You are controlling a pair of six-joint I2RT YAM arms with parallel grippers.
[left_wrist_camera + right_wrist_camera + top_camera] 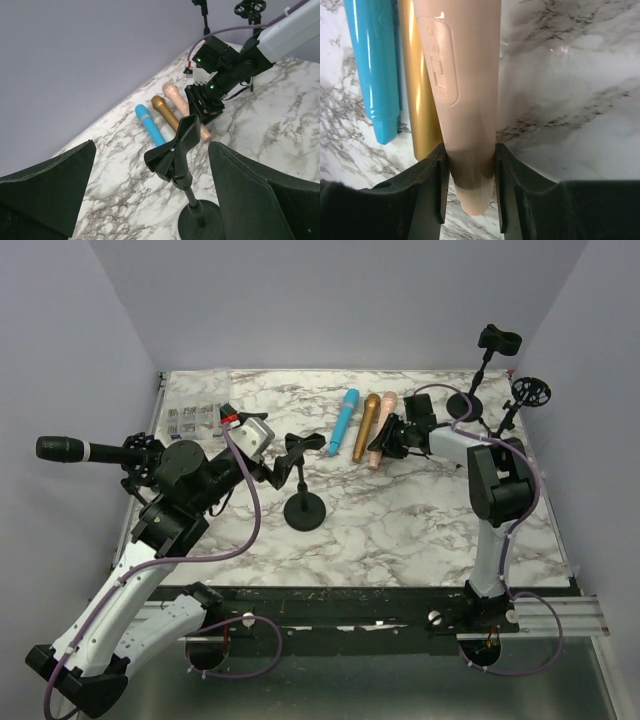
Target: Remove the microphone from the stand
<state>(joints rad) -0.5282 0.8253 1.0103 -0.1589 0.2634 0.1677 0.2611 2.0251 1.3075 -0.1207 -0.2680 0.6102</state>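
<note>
A pink microphone (465, 75) lies low over the marble table beside a gold microphone (420, 100) and a blue microphone (372, 65). My right gripper (470, 165) is shut on the pink microphone's tail end; it also shows in the top view (395, 437). I cannot tell whether the pink one rests on the table. A black stand (305, 510) with an empty clip (175, 150) stands mid-table. My left gripper (150, 195) is open, its fingers on either side of that clip and apart from it. A black microphone (60, 449) sits in a holder at the far left.
Two more empty stands are at the back right: one with a clip (497, 340), one with a round shock mount (530, 390). A clear compartment box (195, 418) lies at the back left. Grey walls close in on three sides.
</note>
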